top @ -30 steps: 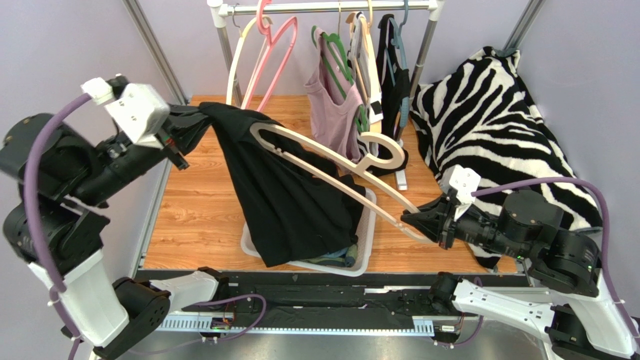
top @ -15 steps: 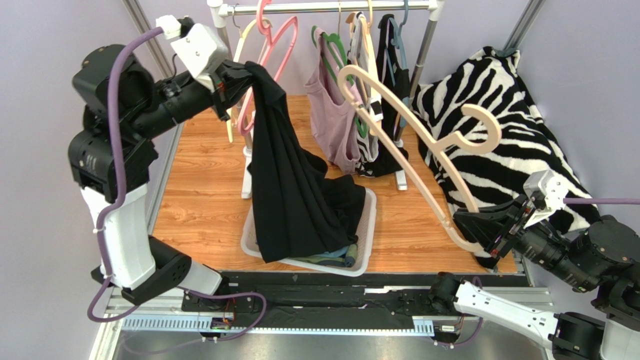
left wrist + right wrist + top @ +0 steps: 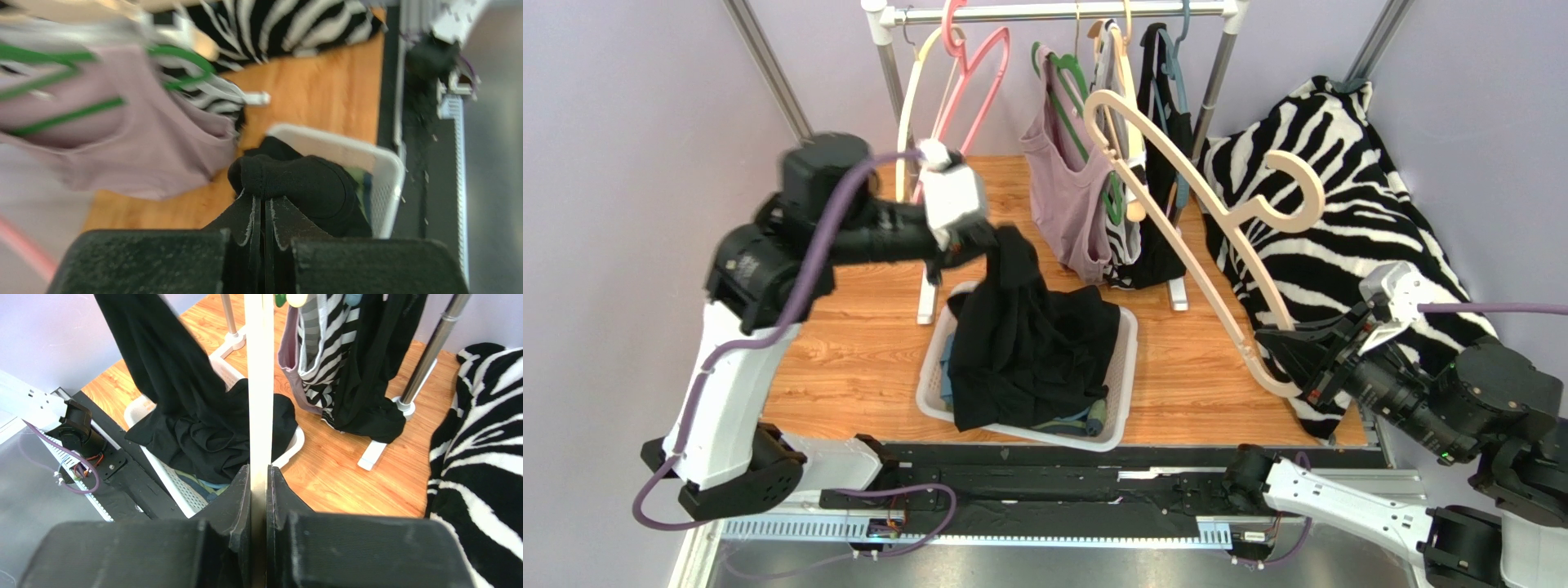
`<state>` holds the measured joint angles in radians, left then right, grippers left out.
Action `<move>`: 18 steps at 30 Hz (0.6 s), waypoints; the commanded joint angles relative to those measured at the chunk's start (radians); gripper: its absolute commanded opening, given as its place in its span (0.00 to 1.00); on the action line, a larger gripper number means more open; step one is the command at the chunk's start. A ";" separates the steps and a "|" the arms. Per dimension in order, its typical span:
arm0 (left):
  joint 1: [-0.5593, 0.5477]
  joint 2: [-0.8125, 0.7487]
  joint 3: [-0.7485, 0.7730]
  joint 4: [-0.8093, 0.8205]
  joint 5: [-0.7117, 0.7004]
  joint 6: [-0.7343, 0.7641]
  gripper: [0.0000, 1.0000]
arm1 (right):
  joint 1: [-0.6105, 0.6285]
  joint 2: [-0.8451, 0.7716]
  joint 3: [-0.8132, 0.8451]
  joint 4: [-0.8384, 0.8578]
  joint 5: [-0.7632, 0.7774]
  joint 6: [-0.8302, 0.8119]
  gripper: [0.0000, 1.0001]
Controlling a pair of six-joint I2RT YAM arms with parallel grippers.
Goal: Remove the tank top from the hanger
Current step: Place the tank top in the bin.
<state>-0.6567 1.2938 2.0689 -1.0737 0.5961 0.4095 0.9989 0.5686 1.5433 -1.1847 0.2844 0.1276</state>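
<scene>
- Left gripper: pressed together on a bunched fold of the black tank top, pinching it high above the white basket.
- The cloth hangs from that pinch. Its lower part is heaped inside the basket on top of other garments.
- I judge the high hold is there so the fabric piles into the basket and does not spill onto the counter.
- Right gripper: clamped on one arm of the bare beige hanger. The hanger is raised up and to the right of the basket, hook end toward the zebra blanket.
- No black cloth touches the hanger. I take it the hanger is held well apart from the basket so it cannot snag the top.
- The separation looks done. What remains, I reckon, is letting go of the top over the basket.
</scene>
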 commanded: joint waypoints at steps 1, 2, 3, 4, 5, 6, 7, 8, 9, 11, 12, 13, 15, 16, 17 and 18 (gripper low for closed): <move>-0.063 -0.051 -0.289 -0.063 0.004 0.124 0.00 | 0.000 0.059 0.024 0.102 -0.024 0.012 0.00; -0.066 -0.057 -0.334 -0.060 -0.027 0.141 0.00 | 0.000 0.069 0.029 0.100 -0.025 0.012 0.00; -0.069 -0.065 -0.414 -0.042 -0.042 0.162 0.00 | 0.000 0.080 0.029 0.099 -0.025 0.014 0.00; -0.072 -0.082 -0.450 -0.034 -0.057 0.175 0.00 | 0.000 0.103 0.029 0.096 -0.024 0.018 0.00; -0.073 -0.090 -0.487 -0.020 -0.093 0.179 0.00 | 0.001 0.114 0.026 0.093 -0.031 0.020 0.00; -0.073 -0.108 -0.560 0.006 -0.110 0.196 0.00 | 0.001 0.125 0.012 0.094 -0.034 0.012 0.00; -0.078 -0.116 -0.596 0.015 -0.143 0.212 0.00 | 0.000 0.132 0.000 0.106 -0.040 0.001 0.00; -0.081 -0.125 -0.671 0.029 -0.165 0.222 0.00 | 0.001 0.140 -0.014 0.118 -0.050 -0.011 0.00; -0.083 -0.140 -0.708 0.053 -0.185 0.232 0.00 | 0.001 0.145 -0.041 0.143 -0.044 -0.023 0.00; -0.093 -0.160 -0.813 0.073 -0.229 0.238 0.00 | 0.000 0.177 -0.046 0.155 -0.004 -0.040 0.00; -0.098 -0.180 -0.849 0.095 -0.243 0.242 0.00 | 0.000 0.192 -0.039 0.160 0.004 -0.043 0.00; -0.104 -0.189 -0.883 0.106 -0.277 0.247 0.00 | 0.000 0.207 -0.031 0.160 0.012 -0.048 0.00; -0.119 -0.209 -0.984 0.147 -0.312 0.273 0.01 | 0.001 0.266 -0.012 0.157 0.030 -0.046 0.00; -0.126 -0.209 -1.012 0.165 -0.368 0.273 0.13 | 0.001 0.289 0.007 0.154 0.044 -0.042 0.00; -0.135 -0.206 -1.059 0.204 -0.398 0.272 0.19 | 0.000 0.306 0.017 0.152 0.053 -0.039 0.00; -0.136 -0.196 -1.081 0.224 -0.421 0.270 0.22 | 0.000 0.341 0.026 0.149 0.061 -0.031 0.00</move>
<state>-0.7734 1.1053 1.0756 -0.9890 0.3130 0.6399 0.9989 0.8284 1.5116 -1.1019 0.2874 0.1036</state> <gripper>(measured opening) 0.159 0.074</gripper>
